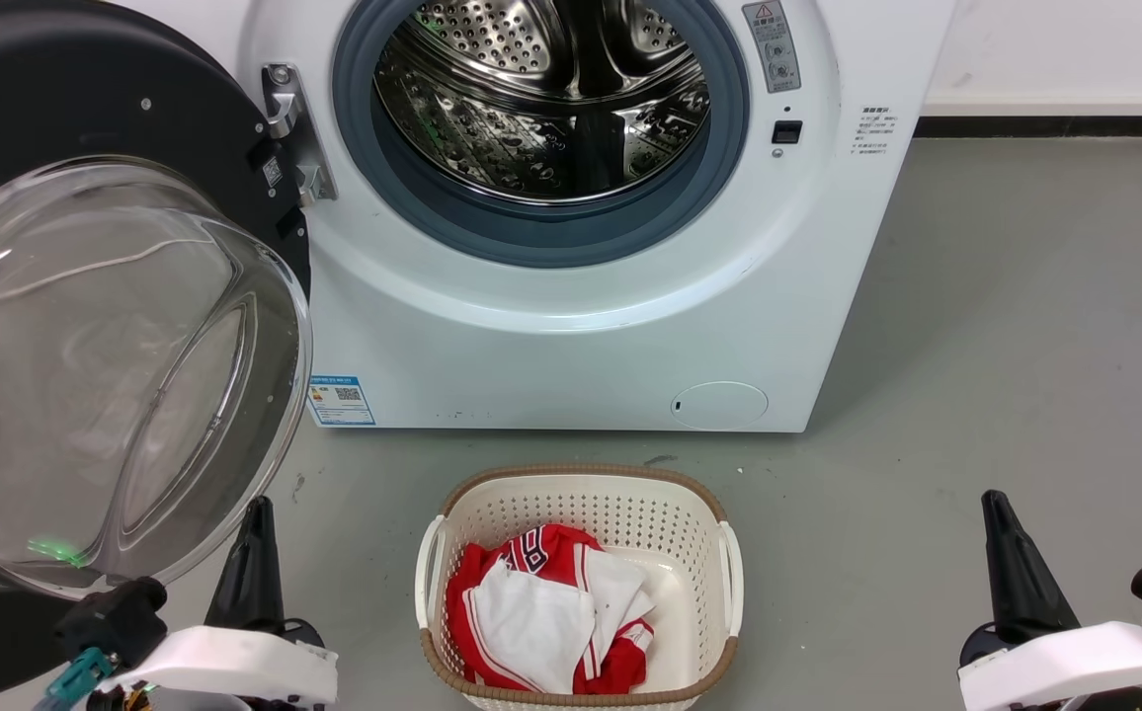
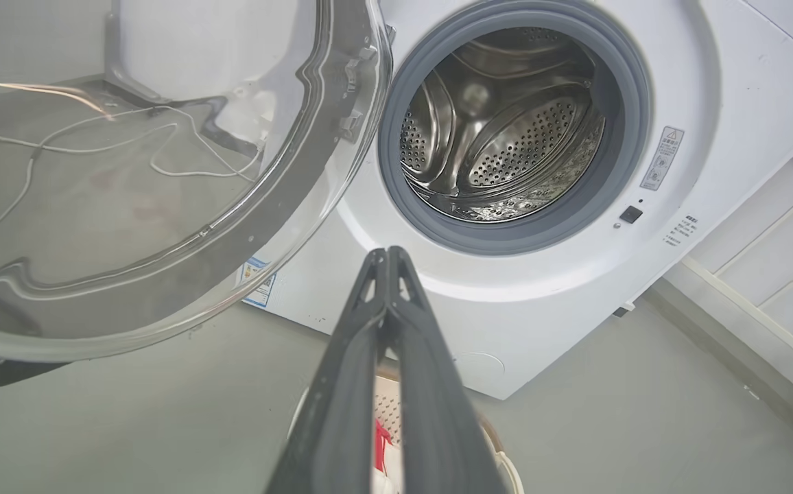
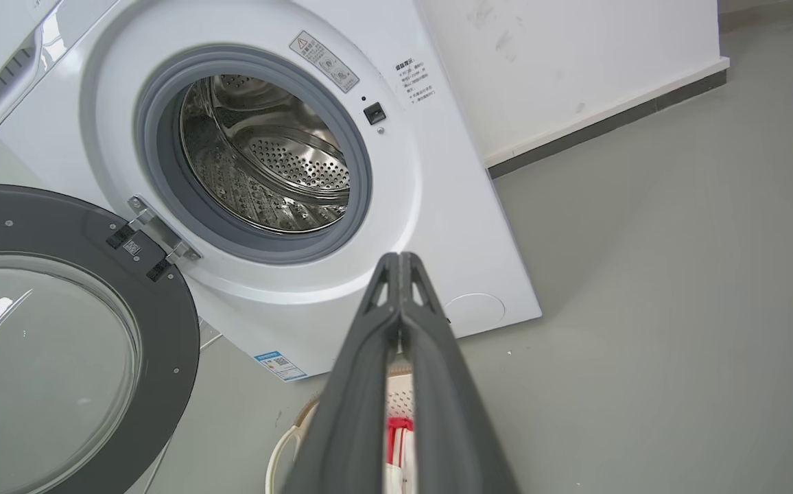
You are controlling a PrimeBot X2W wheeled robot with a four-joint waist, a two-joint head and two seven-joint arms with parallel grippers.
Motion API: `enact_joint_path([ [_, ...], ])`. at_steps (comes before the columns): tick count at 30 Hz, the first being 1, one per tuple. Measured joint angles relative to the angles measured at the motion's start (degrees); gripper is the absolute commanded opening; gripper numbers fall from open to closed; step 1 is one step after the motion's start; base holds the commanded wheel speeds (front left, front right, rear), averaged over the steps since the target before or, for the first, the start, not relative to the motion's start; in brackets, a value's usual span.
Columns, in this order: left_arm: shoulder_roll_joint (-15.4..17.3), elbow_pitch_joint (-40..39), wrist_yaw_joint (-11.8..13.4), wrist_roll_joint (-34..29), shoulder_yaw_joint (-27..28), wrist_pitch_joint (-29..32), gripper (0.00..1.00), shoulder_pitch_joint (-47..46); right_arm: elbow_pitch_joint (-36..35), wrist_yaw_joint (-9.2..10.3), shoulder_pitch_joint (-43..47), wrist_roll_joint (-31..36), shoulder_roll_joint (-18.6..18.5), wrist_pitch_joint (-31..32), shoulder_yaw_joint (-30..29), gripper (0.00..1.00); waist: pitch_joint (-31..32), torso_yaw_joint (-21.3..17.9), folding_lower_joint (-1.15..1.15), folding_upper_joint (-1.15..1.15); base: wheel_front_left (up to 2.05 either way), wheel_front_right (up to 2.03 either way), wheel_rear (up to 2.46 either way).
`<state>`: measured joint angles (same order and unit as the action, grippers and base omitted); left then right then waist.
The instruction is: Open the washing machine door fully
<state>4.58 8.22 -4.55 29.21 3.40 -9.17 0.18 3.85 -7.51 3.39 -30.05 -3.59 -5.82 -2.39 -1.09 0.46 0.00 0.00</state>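
Washing machine door (image 1: 117,375) stands open on its left-side hinge, with the left gripper (image 1: 257,518) just right of its near rim.

The door hangs to the left of the washing machine (image 1: 571,336), its glass bowl bulging toward the robot and its rim apart from both pincers. The left gripper, fingers pressed together and holding nothing, is the nearer one. The right gripper (image 1: 998,509), likewise together and empty, sits well apart at the near right. Opening the door further likely means pushing its inner face leftward and farther away. On the grey floor (image 1: 976,346), a laundry basket (image 1: 581,474) sits between the grippers.
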Motion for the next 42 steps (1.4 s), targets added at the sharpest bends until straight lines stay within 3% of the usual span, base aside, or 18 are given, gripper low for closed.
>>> enact_joint_path([
  [19, -0.4, 1.5, -0.8, 16.5, 0.7, 4.0, 0.00, -1.6, 2.6, 0.01, -2.1, -17.1, -0.5, 2.4, 0.0, 0.00, 0.2, -0.1, 0.00, 0.00, 0.00, 0.00, 0.00],
  [42, -0.9, 3.0, -1.5, 31.8, 1.5, 8.0, 0.00, -2.9, 5.1, 0.01, -4.5, -32.7, -0.7, 4.9, -0.4, 0.00, 0.4, -0.2, 0.00, 0.00, 0.00, 0.00, 0.00],
])
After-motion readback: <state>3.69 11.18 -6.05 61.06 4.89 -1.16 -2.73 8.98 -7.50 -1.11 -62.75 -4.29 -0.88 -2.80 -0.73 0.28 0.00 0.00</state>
